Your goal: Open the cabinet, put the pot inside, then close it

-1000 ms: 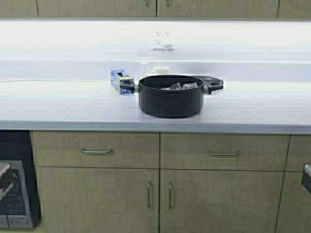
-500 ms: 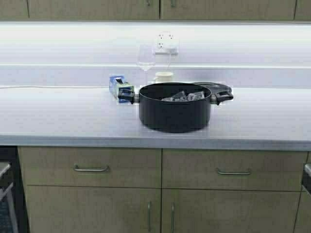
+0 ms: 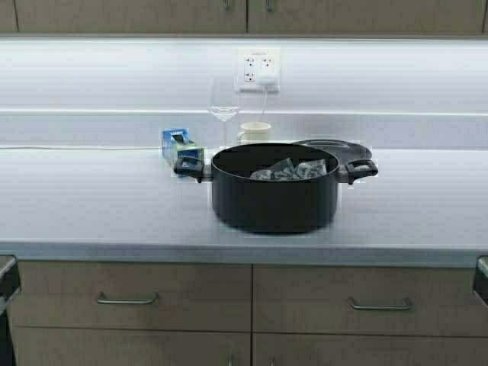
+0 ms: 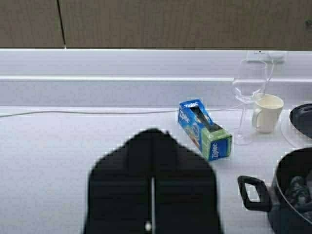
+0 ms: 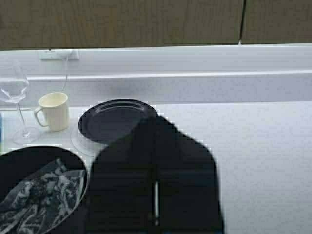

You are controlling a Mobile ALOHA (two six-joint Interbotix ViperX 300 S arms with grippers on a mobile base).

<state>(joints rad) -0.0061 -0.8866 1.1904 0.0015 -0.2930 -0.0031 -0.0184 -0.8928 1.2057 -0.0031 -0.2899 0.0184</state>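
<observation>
Now your base has driven nearer: the pot (image 3: 275, 192) looms larger and the cabinet (image 3: 244, 15) stays closed overhead. Both grippers, left (image 4: 152, 195) and right (image 5: 155, 195), are pressed together, holding nothing.

Counter: we see a pale worktop (image 3: 91, 206) running the full width, with a lit backsplash behind it.
Box: a blue and green bag box (image 3: 180, 149) lies on its side towards the left.
Wine glass: a clear empty glass (image 3: 224, 107) stands upright near the wall.
Mug: a cream mug (image 3: 255, 132) sits just beside the glass.
Lid: we note a flat dark lid (image 5: 117, 119) lying near the mug.
Outlet: a white socket (image 3: 258, 69) on the wall.
Base drawers: tan fronts with horizontal handles (image 3: 127, 299) below.
</observation>
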